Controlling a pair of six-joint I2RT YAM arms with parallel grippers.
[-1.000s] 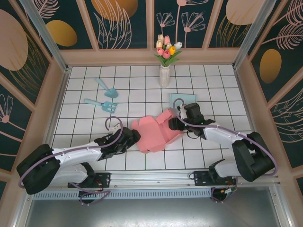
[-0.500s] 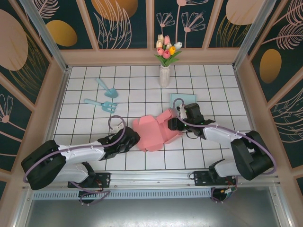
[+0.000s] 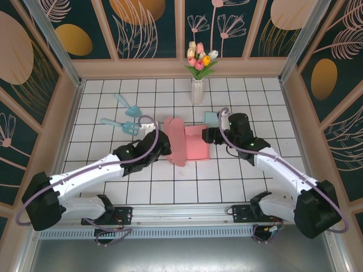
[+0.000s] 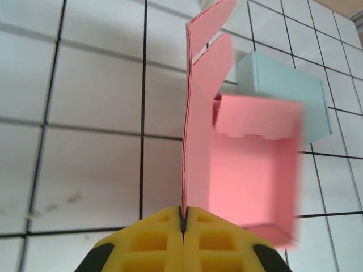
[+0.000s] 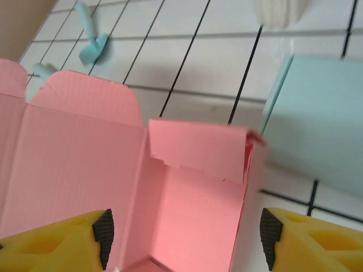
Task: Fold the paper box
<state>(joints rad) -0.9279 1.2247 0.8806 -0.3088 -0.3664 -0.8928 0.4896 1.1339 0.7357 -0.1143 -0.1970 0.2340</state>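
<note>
White gridded tile tabletop [image 3: 255, 96]; left gripper [image 4: 182, 218] clamps the pink corrugated paper box [image 3: 195, 146] by its thin upright flap; right gripper [image 5: 185, 232] jaws stand apart.

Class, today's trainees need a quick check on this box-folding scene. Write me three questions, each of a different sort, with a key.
1. True or false: the left fingers are shut on a panel of the pink box.
2. What lies beside the box on the side towards the vase? A: a teal block. B: a cup. C: a pair of scissors.
3. Fill in the word: the right fingers are ____, one on each side of the box.

Key: 1 true; 2 A; 3 open.
</note>
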